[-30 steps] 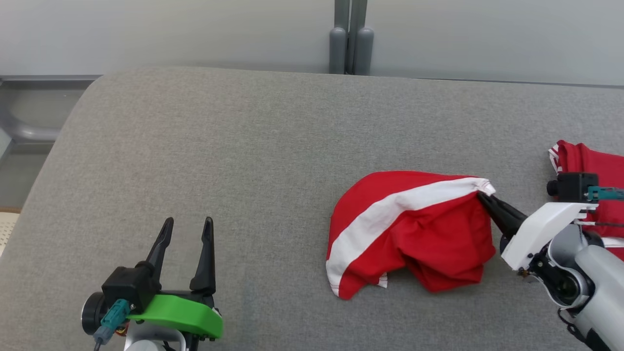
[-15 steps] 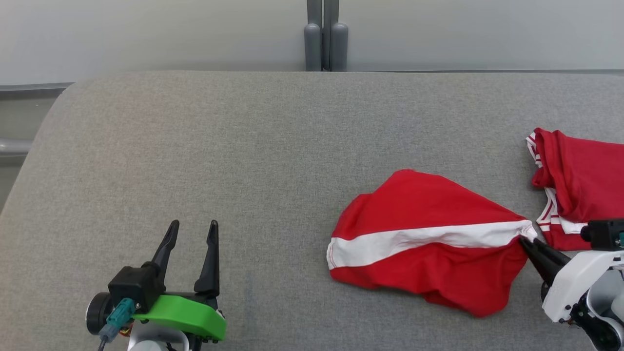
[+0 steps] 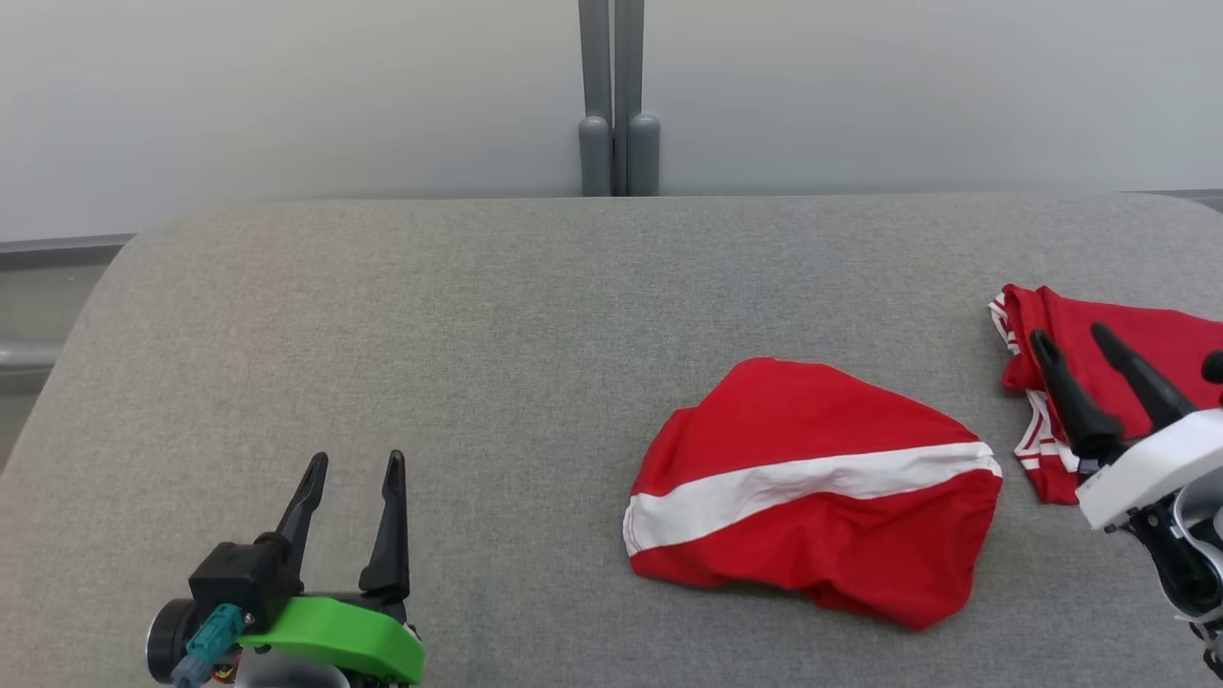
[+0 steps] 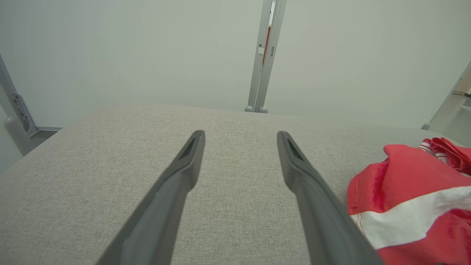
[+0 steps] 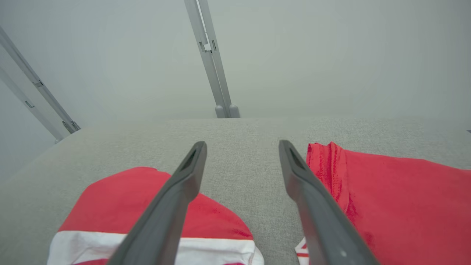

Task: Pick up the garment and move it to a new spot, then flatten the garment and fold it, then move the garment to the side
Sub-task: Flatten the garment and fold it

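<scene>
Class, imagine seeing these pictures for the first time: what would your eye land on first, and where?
The crumpled red garment with a white band, lying right of centre on the grey table. A second red garment lies at the table's right edge, with the open right gripper over it. The left gripper, on a bright green mount, sits lower left.

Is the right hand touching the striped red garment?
Apart. The head view shows grey surface between the open right hand and the striped garment.
</scene>
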{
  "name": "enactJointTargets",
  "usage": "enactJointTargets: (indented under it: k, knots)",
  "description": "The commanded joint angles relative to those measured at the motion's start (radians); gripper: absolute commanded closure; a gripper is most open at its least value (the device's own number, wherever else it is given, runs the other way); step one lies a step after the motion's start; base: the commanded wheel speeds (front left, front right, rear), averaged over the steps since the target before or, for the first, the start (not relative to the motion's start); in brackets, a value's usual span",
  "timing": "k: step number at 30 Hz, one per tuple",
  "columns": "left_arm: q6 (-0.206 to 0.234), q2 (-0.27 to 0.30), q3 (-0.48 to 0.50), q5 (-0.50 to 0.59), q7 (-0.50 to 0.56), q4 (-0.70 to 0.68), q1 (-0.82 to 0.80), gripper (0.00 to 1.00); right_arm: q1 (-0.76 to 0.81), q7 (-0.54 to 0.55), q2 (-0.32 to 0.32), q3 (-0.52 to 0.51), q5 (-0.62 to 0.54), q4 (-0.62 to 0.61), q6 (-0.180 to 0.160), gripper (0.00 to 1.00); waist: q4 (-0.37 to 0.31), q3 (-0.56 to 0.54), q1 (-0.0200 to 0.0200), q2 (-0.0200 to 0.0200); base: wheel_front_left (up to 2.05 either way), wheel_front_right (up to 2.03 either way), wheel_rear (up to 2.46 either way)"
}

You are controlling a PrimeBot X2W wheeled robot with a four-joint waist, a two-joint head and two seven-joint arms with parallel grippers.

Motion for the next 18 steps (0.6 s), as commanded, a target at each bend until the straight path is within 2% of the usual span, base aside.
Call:
enactJointTargets:
  k: [1, 5, 9, 13, 18]
  knots:
    - [0.004, 0.005, 0.003, 0.000, -0.006, -0.005, 0.009, 0.00, 0.032, -0.004, 0.027, -0.062, -0.049, -0.045, -0.001, 0.00, -0.018, -0.014, 0.0000, -0.0001, 0.00, 0.00, 0.00]
    - [0.009, -0.002, 0.015, 0.001, -0.014, -0.019, 0.019, 0.00, 0.127, -0.004, 0.142, -0.245, -0.193, -0.179, -0.001, 0.00, -0.030, -0.022, 0.0000, -0.0001, 0.00, 0.00, 0.00]
    - [0.010, -0.003, 0.037, 0.000, -0.023, -0.030, 0.025, 0.00, 0.231, -0.004, 0.245, -0.358, -0.305, -0.297, -0.001, 0.00, -0.034, -0.030, 0.0000, -0.0001, 0.00, 0.00, 0.00]
    - [0.007, -0.007, 0.043, 0.003, -0.025, -0.037, 0.037, 0.00, 0.310, -0.004, 0.313, -0.406, -0.362, -0.343, -0.001, 0.00, -0.043, -0.034, 0.0000, -0.0001, 0.00, 0.00, 0.00]
    - [-0.012, -0.015, 0.021, -0.013, -0.008, -0.019, 0.035, 0.00, 0.333, -0.004, 0.327, -0.400, -0.394, -0.353, -0.001, 0.00, -0.054, -0.033, 0.0000, -0.0001, 0.00, 0.00, 0.00]
